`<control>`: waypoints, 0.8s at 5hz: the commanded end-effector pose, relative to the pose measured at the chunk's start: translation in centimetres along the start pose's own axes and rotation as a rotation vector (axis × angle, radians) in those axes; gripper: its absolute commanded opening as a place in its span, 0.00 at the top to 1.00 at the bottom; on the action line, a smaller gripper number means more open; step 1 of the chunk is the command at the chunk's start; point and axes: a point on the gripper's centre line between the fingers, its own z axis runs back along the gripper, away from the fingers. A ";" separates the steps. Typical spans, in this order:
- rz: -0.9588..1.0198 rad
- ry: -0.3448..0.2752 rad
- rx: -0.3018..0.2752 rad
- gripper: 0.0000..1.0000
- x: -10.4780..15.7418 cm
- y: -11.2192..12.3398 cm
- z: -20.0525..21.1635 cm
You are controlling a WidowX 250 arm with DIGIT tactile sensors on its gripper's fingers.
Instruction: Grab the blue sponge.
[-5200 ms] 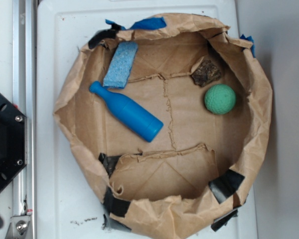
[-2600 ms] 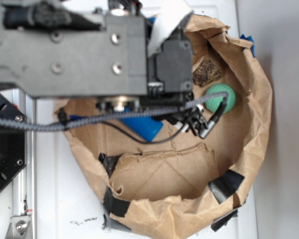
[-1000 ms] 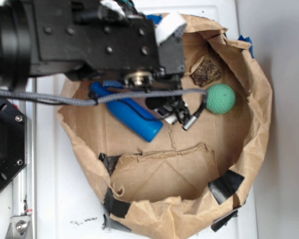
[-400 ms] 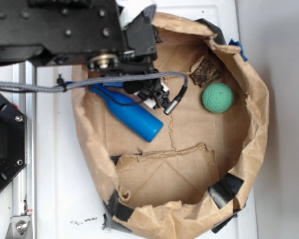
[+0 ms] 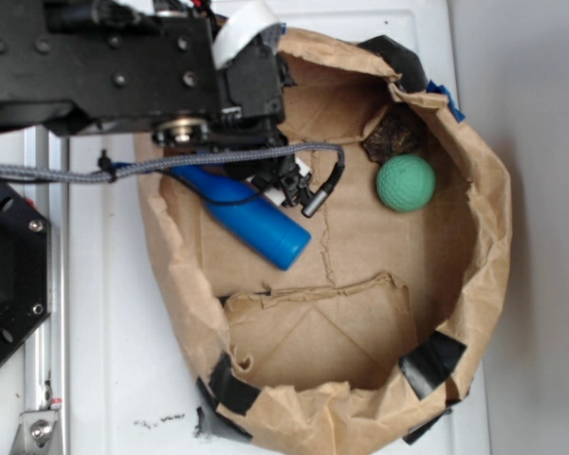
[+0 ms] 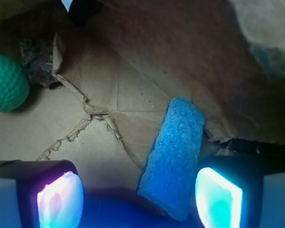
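In the wrist view the blue sponge (image 6: 175,156), a speckled sky-blue foam block, lies flat on the brown paper. My gripper (image 6: 138,199) is open above it. The sponge's near end sits between the fingers, close to the right fingertip (image 6: 218,197) and far from the left one (image 6: 59,199). Nothing is held. A blurred dark-blue shape, the bottle (image 6: 128,213), fills the bottom edge between the fingers. In the exterior view the black arm (image 5: 123,66) covers the bag's upper left corner and hides the sponge.
The crumpled paper bag wall (image 5: 493,237) rings the work area. Inside lie a glossy blue bottle (image 5: 251,216), a green ball (image 5: 405,182) (image 6: 7,83) and a dark brown lump (image 5: 391,133) (image 6: 38,59). A grey cable (image 5: 218,158) hangs over the bottle. A black base (image 5: 9,275) stands left.
The arm has moved down, covering the sponge and the bag's upper left. The bag's left wall has shifted inward and the ball sits slightly further left.
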 end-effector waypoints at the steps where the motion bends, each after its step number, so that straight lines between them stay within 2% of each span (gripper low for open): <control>1: 0.088 0.113 -0.013 0.00 1.2 1.0 -1.2; 3: 0.030 0.102 -0.031 0.00 1.8 1.4 -2.1; 4: 0.056 0.098 0.008 0.00 2.1 2.0 -2.3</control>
